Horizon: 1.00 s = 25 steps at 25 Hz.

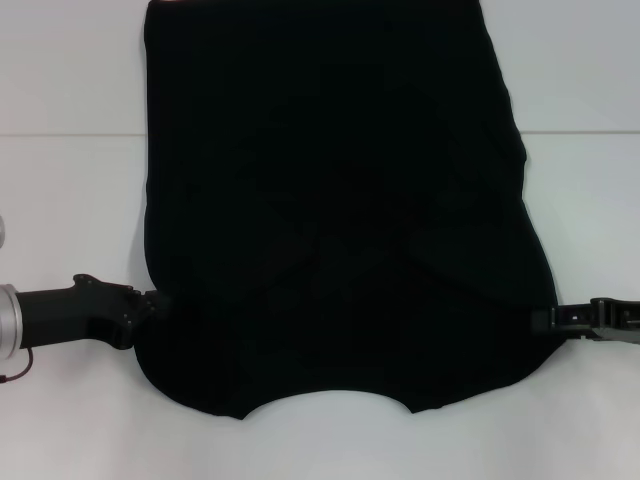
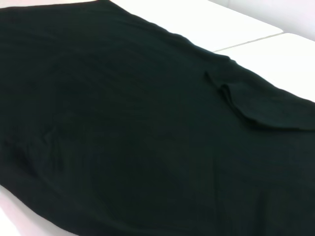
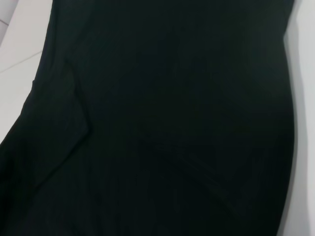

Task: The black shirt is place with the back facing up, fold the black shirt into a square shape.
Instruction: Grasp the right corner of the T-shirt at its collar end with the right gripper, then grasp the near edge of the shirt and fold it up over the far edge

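The black shirt (image 1: 335,200) lies flat on the white table, its curved neckline toward the near edge and its hem running out of view at the far side. No lettering shows. My left gripper (image 1: 158,303) reaches in low at the shirt's left edge near the shoulder. My right gripper (image 1: 548,320) meets the right edge at about the same height. Both tips blend into the dark cloth. In the left wrist view the black shirt (image 2: 138,132) fills the frame with a folded-in sleeve flap (image 2: 256,105). The right wrist view shows the black shirt (image 3: 172,123) and a similar sleeve flap (image 3: 64,113).
The white table (image 1: 70,200) shows on both sides of the shirt, with a thin seam line (image 1: 70,136) crossing it. A strip of bare table (image 1: 330,445) lies in front of the neckline.
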Each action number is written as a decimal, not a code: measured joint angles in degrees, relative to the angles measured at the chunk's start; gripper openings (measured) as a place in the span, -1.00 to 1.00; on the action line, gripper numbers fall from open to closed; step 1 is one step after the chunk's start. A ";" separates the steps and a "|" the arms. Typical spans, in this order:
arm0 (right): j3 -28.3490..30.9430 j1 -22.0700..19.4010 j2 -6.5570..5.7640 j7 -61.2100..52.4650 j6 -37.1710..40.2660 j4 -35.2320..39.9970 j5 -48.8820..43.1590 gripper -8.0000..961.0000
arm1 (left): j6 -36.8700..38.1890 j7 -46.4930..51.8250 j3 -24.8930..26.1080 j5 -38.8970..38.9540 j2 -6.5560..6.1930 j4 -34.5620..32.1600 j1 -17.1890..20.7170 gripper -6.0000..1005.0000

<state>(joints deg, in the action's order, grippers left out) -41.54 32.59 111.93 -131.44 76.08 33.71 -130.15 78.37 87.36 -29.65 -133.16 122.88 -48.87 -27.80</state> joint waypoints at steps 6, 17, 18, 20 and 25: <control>-0.03 0.51 0.00 0.04 0.03 -0.34 -0.02 0.26 | -0.27 0.00 -0.01 0.00 0.11 0.13 0.01 -0.90; -0.02 0.96 0.82 0.79 -0.06 0.16 -0.96 -0.41 | -1.02 -0.07 -0.08 0.00 0.33 0.18 -0.06 -0.90; 0.03 0.87 0.82 0.89 -0.06 0.16 -0.98 -0.49 | -1.03 -0.06 -0.03 0.00 0.34 0.23 -0.07 -0.90; 0.23 0.63 0.79 1.18 -0.06 0.17 -0.99 -0.63 | -1.04 -0.03 0.06 0.00 0.33 0.48 -0.07 -0.90; 0.55 0.05 0.31 2.24 0.24 0.07 -0.85 -0.88 | -1.03 1.47 0.10 0.00 0.19 0.77 -0.12 -0.90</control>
<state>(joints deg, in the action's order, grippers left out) -40.99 32.64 112.23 -129.20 76.32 33.78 -131.00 77.34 88.83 -29.55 -133.16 123.07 -48.10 -27.92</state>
